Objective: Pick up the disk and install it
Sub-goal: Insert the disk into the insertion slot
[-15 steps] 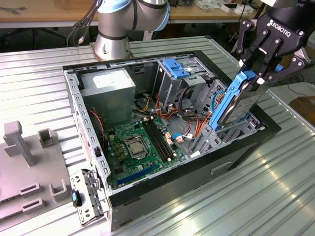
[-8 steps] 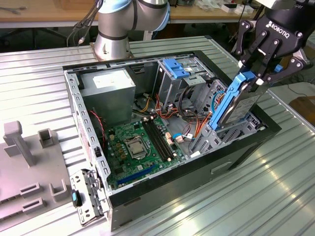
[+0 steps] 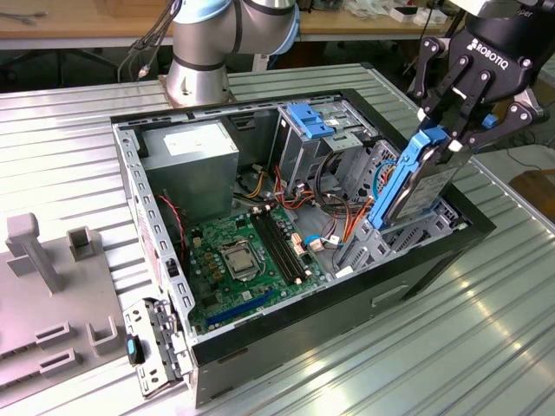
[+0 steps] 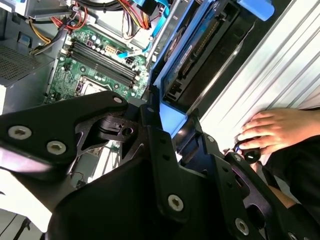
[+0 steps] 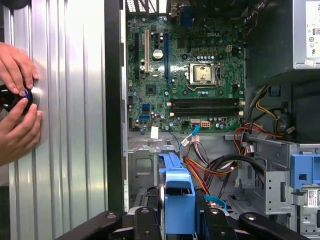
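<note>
Disk [image 3: 422, 186] in blue carrier, tilted. Its upper end is pinched in the clenched claw [image 3: 444, 137] and its lower end sits down in the drive bay [image 3: 408, 238], at the side of the open computer case [image 3: 260, 347] toward the exterior view's right. The case lies on the ribbed metal counter [image 3: 390, 373]. Inside the case are a green motherboard [image 3: 234, 260], a grey power supply [image 3: 191, 160], red and orange cables [image 3: 334, 186], and a drive cage with a blue bracket [image 3: 310, 120]. In the first wrist view, a person's hands [image 5: 17, 100] rest on the counter just beside the case, around a small dark round object [image 5: 22, 97].
</note>
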Action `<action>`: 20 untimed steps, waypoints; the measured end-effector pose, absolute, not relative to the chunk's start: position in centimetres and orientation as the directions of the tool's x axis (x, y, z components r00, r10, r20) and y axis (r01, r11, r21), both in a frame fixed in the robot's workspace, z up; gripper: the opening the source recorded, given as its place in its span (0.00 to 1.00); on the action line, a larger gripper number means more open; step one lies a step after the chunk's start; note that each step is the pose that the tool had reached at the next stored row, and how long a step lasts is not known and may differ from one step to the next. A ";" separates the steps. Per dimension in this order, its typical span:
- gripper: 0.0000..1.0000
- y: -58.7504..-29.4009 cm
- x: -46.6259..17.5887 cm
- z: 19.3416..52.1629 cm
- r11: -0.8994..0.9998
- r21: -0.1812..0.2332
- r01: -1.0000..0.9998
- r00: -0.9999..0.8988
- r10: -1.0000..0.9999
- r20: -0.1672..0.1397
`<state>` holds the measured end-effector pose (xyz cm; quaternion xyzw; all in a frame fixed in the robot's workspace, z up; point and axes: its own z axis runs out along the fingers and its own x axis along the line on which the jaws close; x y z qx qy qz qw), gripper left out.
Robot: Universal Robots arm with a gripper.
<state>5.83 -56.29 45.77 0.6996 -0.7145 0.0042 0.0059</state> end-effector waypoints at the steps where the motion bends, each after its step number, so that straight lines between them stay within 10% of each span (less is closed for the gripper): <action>1: 0.37 -56.3 5.9 45.8 0.021 0.011 -1.000 -0.021 -1.000 0.014; 20: 0.37 -56.2 6.5 46.3 0.021 0.035 -0.999 -0.021 -1.000 0.016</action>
